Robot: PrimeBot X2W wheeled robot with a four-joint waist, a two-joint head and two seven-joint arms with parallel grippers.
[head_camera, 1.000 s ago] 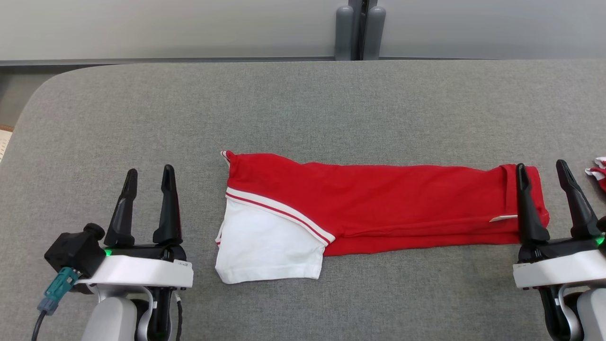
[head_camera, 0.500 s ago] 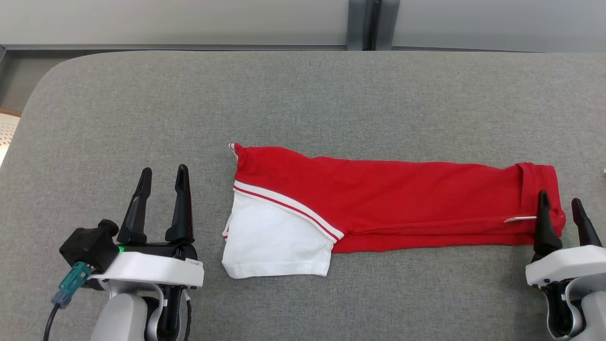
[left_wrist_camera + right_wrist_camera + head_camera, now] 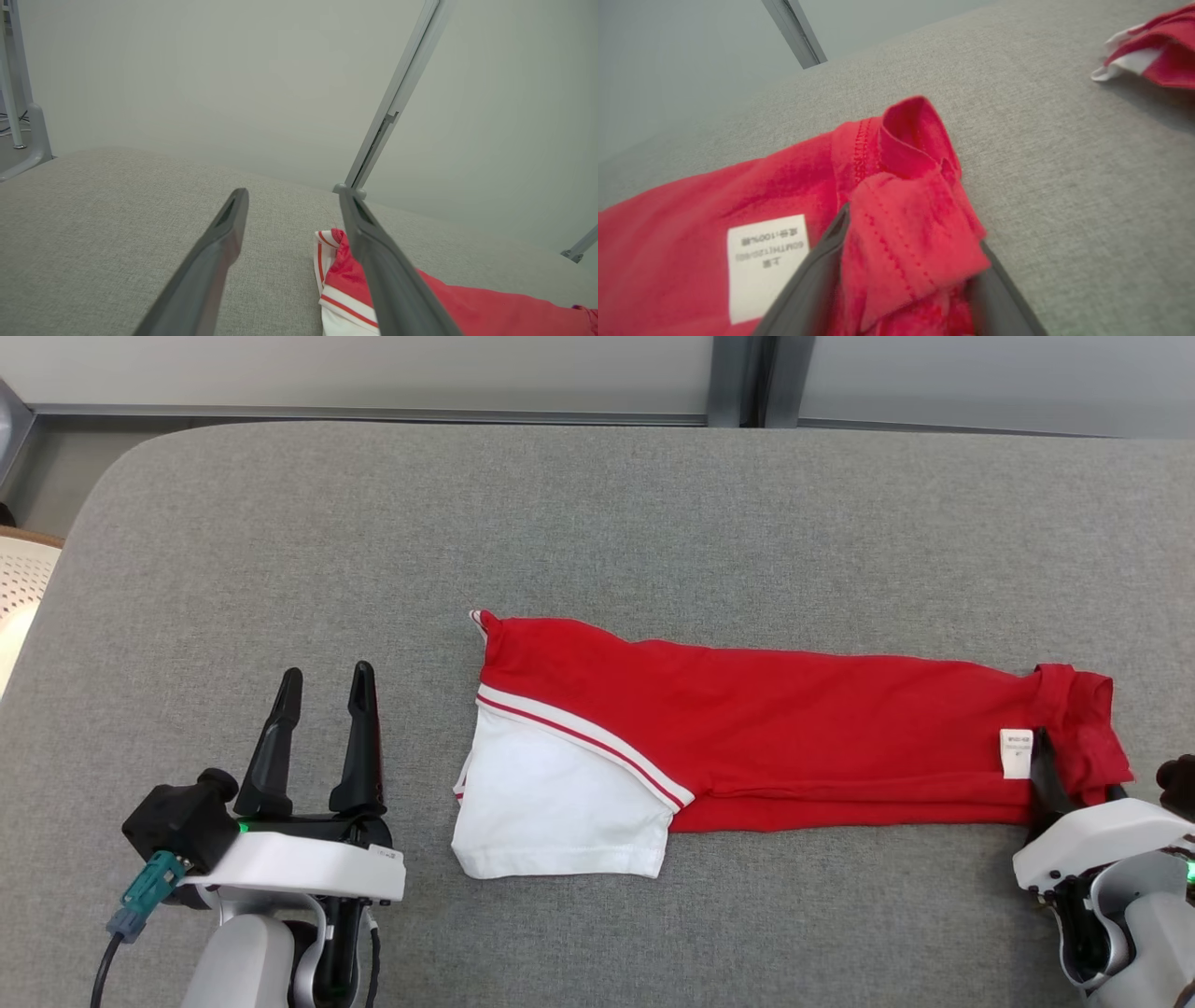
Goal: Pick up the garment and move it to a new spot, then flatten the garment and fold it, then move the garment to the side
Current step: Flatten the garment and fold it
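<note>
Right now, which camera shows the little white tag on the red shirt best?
The right wrist view: the tag is large there, its print visible. The head view has it as a small white patch near the shirt's right end. The left wrist view looks at the sleeve end.

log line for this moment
garment: folded strip on table; left gripper: open, beside it; right gripper: jaws astride its right end

one finger of my right gripper (image 3: 1074, 775) hidden under the garment (image 3: 794, 728), tag (image 3: 768, 261) print upside down but readable, second red cloth (image 3: 1153, 51) cut off at the edge
</note>
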